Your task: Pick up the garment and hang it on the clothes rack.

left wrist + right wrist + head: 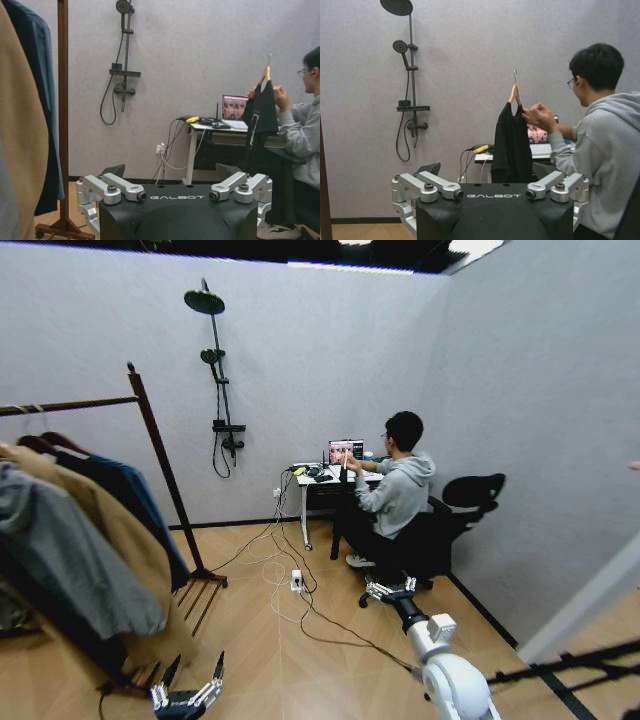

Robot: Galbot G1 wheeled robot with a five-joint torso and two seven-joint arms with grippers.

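Seated person's hand [536, 116] holds the garment [512, 145] up by its wooden hanger [514, 93], metal hook topmost, in front of the worktop [212, 128] with the laptop [234, 107]. The garment hangs free, well apart from the clothes rack [160, 468], which stands at the robot's left carrying a tan coat [95, 530] and a navy coat [135, 500]. Left end effector [187, 695] low near the rack foot, fingers spread, empty. Right end effector [390, 590] extended toward the person, fingers spread, empty.
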